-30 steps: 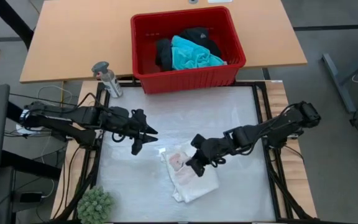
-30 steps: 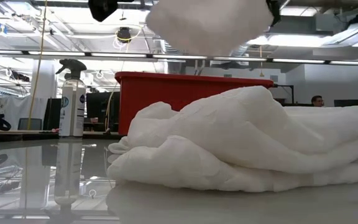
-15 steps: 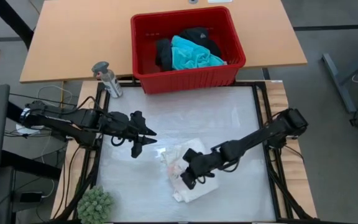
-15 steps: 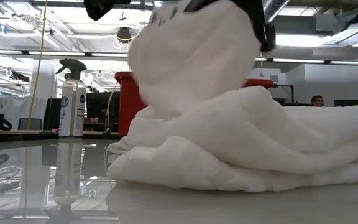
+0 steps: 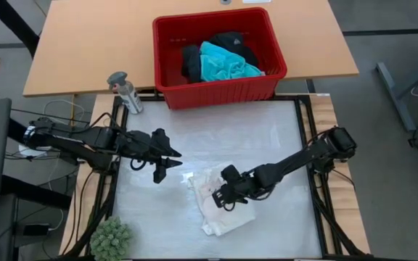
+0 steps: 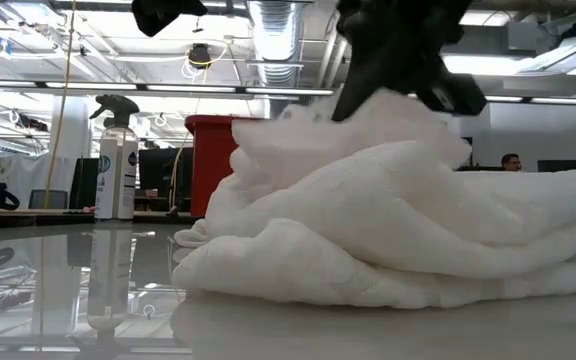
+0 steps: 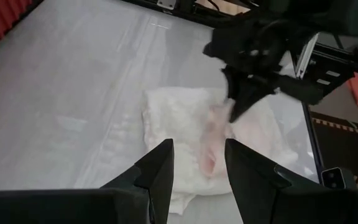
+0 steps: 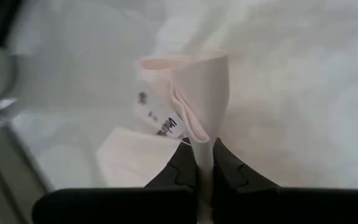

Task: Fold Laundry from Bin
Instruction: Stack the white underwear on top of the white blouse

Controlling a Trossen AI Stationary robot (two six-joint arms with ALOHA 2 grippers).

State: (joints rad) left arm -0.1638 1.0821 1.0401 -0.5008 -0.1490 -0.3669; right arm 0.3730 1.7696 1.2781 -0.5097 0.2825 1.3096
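A white cloth lies folded on the table mat near its middle, and fills the low view (image 6: 398, 240). My right gripper (image 5: 220, 198) is down on it, shut on a small pale pink-white piece (image 8: 191, 93) that bears a printed label. My left gripper (image 5: 170, 161) hovers open over the mat to the left of the pile, nothing between its fingers (image 7: 199, 167). The red bin (image 5: 220, 93) stands at the far edge and holds a turquoise shirt (image 5: 227, 64) and black clothing (image 5: 191, 61). My right gripper pinches a folded edge of the pale pink-white piece (image 8: 202, 144) between its two fingers. The fingers slant down from the table's right side. The piece curls up in front of the fingers and rests on the white cloth beneath it.
A spray bottle (image 5: 124, 90) stands at the mat's far left corner, left of the bin. A green spiky ball (image 5: 112, 239) sits at the near left corner. Bare mat lies between the pile and the bin.
My right gripper has come down and toward the table's left, rolling its wrist, still shut on the pale piece. The piece hung clear above the white cloth a second ago and now rests on it. My left gripper has kept its place.
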